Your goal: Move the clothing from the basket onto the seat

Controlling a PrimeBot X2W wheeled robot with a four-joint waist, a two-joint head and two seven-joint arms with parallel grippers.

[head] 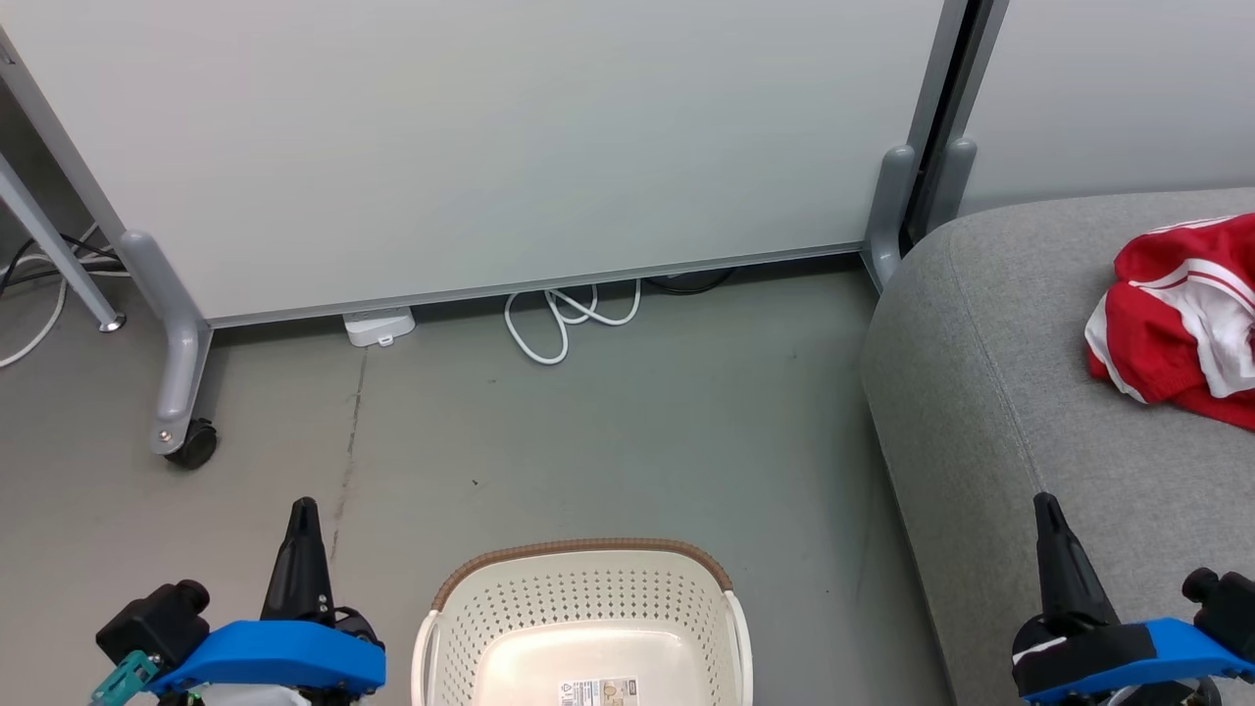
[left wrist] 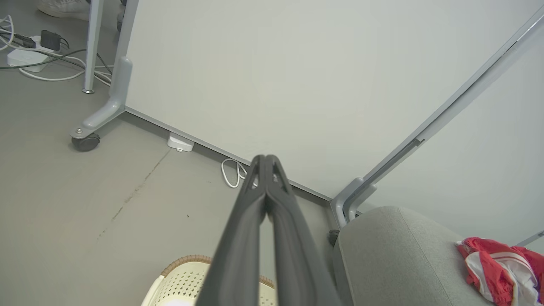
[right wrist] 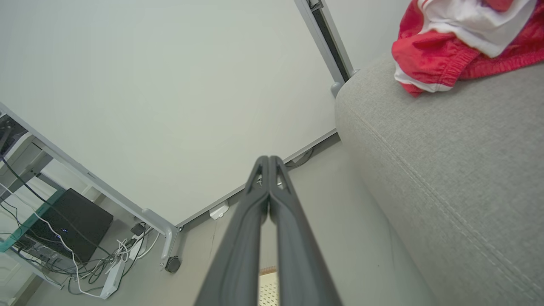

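Red clothing with white trim (head: 1181, 319) lies crumpled on the grey seat (head: 1020, 412) at the right; it shows again in the left wrist view (left wrist: 497, 267) and the right wrist view (right wrist: 450, 46). The cream basket (head: 585, 628) with a brown rim stands on the floor at the bottom centre, and the part of its inside that shows is bare. My left gripper (head: 302, 510) is shut and holds nothing, left of the basket. My right gripper (head: 1045, 505) is shut and holds nothing, over the seat's near left part. Both pairs of fingertips meet in the wrist views (left wrist: 265, 159) (right wrist: 268, 159).
A pale partition panel (head: 490, 137) on castor feet (head: 191, 446) stands behind the basket. White cables (head: 564, 319) and a white adapter (head: 377, 327) lie at its base. Grey floor (head: 608, 441) spreads between panel, basket and seat. More cables and a black box (right wrist: 68, 225) lie in the right wrist view.
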